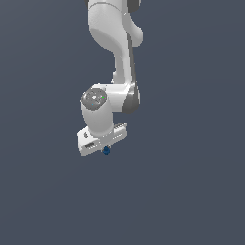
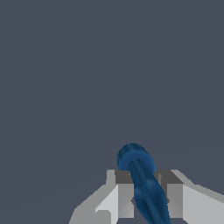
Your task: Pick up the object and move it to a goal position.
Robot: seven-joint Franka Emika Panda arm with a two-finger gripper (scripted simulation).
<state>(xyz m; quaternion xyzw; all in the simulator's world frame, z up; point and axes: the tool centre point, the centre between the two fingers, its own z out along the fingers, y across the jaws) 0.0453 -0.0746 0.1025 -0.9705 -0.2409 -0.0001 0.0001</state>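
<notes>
**Dark blue object pinched in the gripper**

Dark blue and glossy, the object (image 2: 144, 183) sits clamped between the white gripper's (image 2: 146, 194) two fingers (image 2: 124, 192), its rounded end poking beyond them. In the exterior view it shows beneath the gripper (image 1: 106, 147) against plain grey.

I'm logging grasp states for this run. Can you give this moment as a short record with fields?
arm: white Panda, reaching down
gripper: shut on the object
object: dark blue, elongated with a rounded end, sticking out past the fingers
object in exterior view: small blue spot under the gripper
surroundings: plain dark grey
goal marker: none visible
</notes>
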